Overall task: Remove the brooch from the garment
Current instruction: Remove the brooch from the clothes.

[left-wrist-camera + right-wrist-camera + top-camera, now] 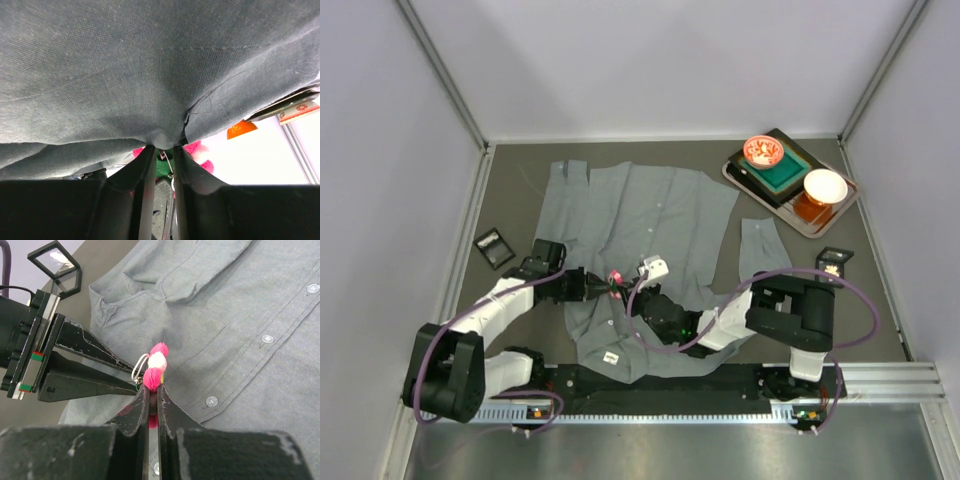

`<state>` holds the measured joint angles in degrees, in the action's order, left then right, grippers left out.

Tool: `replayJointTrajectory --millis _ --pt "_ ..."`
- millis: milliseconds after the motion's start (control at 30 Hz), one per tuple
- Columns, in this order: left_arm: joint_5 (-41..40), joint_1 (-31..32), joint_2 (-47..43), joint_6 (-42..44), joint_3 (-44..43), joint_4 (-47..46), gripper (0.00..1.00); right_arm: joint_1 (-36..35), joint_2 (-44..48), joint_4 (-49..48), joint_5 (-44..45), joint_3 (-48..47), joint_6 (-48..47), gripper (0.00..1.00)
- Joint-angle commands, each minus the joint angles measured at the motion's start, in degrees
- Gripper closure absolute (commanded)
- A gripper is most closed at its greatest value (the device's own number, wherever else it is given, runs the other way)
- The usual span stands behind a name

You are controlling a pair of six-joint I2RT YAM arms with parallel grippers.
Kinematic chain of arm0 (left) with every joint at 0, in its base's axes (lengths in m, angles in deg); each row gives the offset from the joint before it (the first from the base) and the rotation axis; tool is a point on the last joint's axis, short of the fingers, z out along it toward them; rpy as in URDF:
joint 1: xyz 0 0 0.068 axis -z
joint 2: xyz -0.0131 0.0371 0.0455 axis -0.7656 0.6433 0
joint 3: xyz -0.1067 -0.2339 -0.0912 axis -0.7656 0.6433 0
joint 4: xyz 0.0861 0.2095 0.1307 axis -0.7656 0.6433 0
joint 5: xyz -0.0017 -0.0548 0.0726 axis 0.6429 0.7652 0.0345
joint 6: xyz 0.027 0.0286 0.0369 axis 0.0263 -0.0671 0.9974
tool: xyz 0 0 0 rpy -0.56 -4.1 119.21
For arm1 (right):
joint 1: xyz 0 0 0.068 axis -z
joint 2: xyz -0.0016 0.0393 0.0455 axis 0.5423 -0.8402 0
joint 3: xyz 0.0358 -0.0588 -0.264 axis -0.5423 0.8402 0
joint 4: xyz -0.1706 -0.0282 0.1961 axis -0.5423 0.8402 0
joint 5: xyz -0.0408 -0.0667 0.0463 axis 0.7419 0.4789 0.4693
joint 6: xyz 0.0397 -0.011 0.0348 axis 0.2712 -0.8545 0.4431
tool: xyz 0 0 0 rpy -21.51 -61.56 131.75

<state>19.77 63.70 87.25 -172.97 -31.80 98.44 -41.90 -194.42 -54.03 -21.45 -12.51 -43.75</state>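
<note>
Your right hand (150, 386) is holding its fingers shut on the small pink-and-white pompom brooch (155, 371); the brooch is sitting on the large grey button-up shirt (240, 300), near the row of pale buttons (267, 338), on the side of that row towards your left arm. Your left hand (135, 380) is pointing in from that same side, its tips lying against the brooch's wire ring; its jaws are standing only narrowly apart, and I cannot tell whether they are gripping cloth or merely touching it.

By my judgement the brooch is light, soft in its tufts and stiff at the pin; the fluff is likely to squash and slip, so you are better off taking the firm base. The shirt is limp and will probably be lifting with any pull, so it is needing a pinch just beside the pin, on the side away from the button row.

The right wrist view is showing the grip and the ring plainly. The left wrist view is showing mostly cloth draped over its fingers (145, 170), with a pucker at the tips and the brooch (197, 150) peeking out beneath. Only the top view is showing the whole shirt (640, 210) spread on the dark desk (520, 190).
</note>
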Motion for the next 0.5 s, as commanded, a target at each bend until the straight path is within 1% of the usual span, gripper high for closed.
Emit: replayJointTrajectory --millis 0,33,67,133,167,267,333,367,433,467 --pt "-2.0 0.3 0.0 -0.3 -0.8 -4.1 0.79 -1.7 3.5 1.0 1.3 -2.4 1.9 1.00" --pt "-2.3 0.3 -0.6 -0.3 -0.6 -4.6 0.82 -1.9 3.7 1.2 1.4 -2.4 2.3 1.00" --pt "-2.4 0.3 -1.0 -0.3 -0.1 -5.0 0.87 -1.9 3.8 1.5 1.4 -2.4 2.6 1.00" --pt "-2.6 0.3 -1.9 -0.5 1.1 -6.2 0.90 -1.9 4.4 2.7 1.5 -2.3 3.1 1.00" --pt "-2.6 0.3 -2.2 -0.3 1.4 -6.2 0.93 -1.9 4.5 2.9 1.4 -2.2 3.4 1.00" --pt "-2.3 0.4 -2.8 0.7 2.0 -5.1 1.00 -1.8 5.0 3.8 0.5 -2.0 3.9 1.00" --pt "-2.1 0.4 -3.0 1.7 1.9 -3.8 1.00 -1.8 5.8 4.5 0.1 -1.9 3.3 0.95" --pt "-2.1 0.4 -3.0 3.1 1.4 -1.2 1.00 -1.8 6.1 5.1 0.1 -1.9 2.8 0.89" --pt "-1.7 0.3 -2.2 4.7 0.9 1.3 1.00 -1.5 7.4 7.7 -1.5 -2.0 1.9 0.85" --pt "-1.2 0.3 -1.7 6.8 0.1 4.0 1.00 -0.9 8.0 8.4 -4.2 -1.7 2.1 0.77"
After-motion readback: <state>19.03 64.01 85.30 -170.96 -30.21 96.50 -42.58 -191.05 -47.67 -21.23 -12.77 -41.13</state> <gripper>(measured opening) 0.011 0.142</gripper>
